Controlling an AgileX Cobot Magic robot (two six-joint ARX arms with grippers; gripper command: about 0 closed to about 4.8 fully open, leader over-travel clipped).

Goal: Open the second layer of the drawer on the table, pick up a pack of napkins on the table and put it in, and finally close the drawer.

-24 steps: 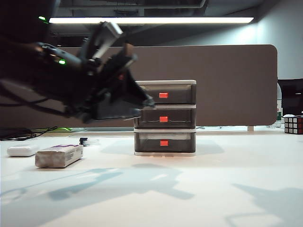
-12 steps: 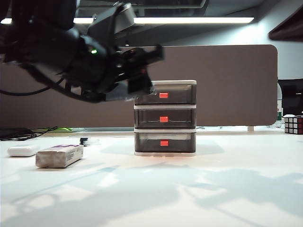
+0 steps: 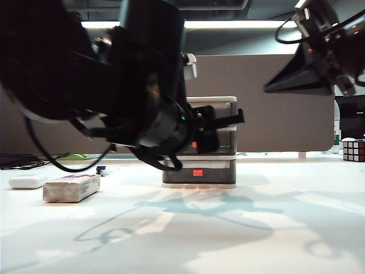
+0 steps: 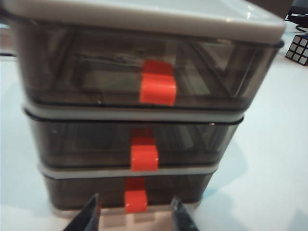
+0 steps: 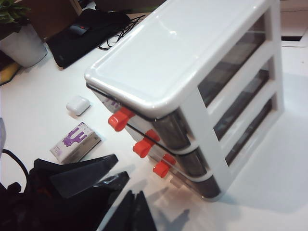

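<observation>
Left claw (image 4: pixel 134 216) has swung in front of the drawer (image 4: pixel 139 96), half open, empty. Second layer (image 4: pixel 144 153) handle sits about level with it. Right claw (image 5: pixel 134 211) hangs high, shut. Napkins (image 3: pixel 71 187) on counter (image 3: pixel 228 228), left.

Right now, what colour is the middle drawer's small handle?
Red-orange handle on the smoky-grey translucent middle drawer; clearest in the left wrist view.

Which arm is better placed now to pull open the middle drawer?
Left. The left end effector faces the drawer front, open, about level with the second layer and its handle. The right end effector is above and beside it, shut.
</observation>
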